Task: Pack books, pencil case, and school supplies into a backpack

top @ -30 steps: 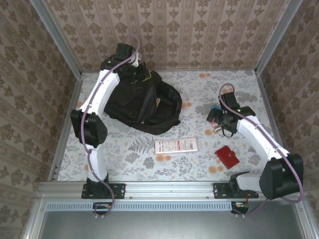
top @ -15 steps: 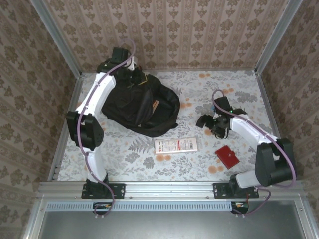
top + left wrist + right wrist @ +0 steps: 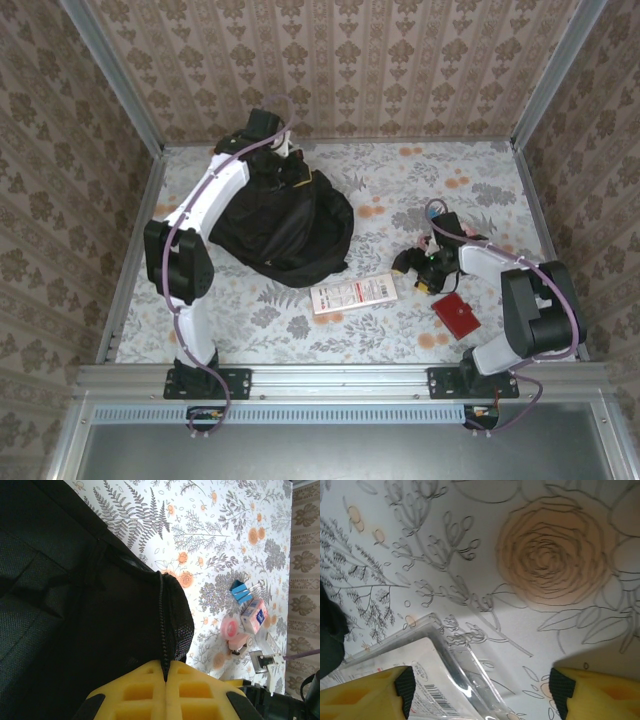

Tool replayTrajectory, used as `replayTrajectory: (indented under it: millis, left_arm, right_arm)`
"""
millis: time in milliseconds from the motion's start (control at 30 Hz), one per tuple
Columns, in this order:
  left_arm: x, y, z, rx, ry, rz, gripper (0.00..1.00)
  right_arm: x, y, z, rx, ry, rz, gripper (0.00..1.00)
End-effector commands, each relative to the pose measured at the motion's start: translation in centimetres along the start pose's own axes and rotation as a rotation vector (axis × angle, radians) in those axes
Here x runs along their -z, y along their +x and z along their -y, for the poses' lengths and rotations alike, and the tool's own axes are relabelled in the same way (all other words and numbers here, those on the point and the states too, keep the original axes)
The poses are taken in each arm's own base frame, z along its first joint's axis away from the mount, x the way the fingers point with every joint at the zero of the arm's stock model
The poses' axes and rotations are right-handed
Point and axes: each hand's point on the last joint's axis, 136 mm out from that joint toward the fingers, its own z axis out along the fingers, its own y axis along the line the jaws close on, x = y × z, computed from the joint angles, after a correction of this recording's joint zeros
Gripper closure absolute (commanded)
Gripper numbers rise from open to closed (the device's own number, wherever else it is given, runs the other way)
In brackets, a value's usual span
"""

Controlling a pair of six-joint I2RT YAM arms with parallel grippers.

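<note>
A: Entry one, left tool (image 3: 166,667)?
B: Clamped on the zip edge of the backpack (image 3: 285,225), upper left of the overhead view; arm stretched far out.
A: Entry two, right tool (image 3: 480,692)?
B: Jaws wide apart, low over the counter (image 3: 450,170), blister pack (image 3: 352,293) corner between them. Step, likely: fetching the blister pack. Next: centre over it, close, carry to the backpack.

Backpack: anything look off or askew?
The backpack lies slumped in a heap on the table, not upright, with the left gripper pinching fabric at its zip. No spill or damage visible.
</note>
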Motion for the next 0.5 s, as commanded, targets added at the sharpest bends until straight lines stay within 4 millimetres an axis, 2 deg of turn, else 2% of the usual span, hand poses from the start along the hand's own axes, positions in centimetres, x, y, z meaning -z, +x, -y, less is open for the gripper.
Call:
replayTrajectory:
  millis: [0,100,200,367,467]
  left_arm:
    - [-0.2,0.0,-0.5,0.0,-0.011,-0.01,1.0]
    - [-0.5,0.0,-0.7,0.008,-0.013,-0.014,1.0]
    - [-0.6,0.2,-0.6,0.009,-0.01,-0.022,1.0]
    - [-0.4,0.2,-0.4,0.002,-0.011,-0.021,1.0]
    - [-0.4,0.1,-0.5,0.003,-0.012,-0.021,1.0]
  right_arm:
    - [-3.2,2.8,-3.3,0.03,-0.249,-0.148,0.29]
    - [-3.5,2.8,-3.7,0.018,-0.293,-0.155,0.36]
    - [-3.3,3.0,-4.4,0.025,-0.331,-0.162,0.37]
    - [-2.6,3.4,-3.5,0.061,-0.285,-0.135,0.38]
    - [-2.9,4.2,-3.1,0.07,-0.275,-0.153,0.4]
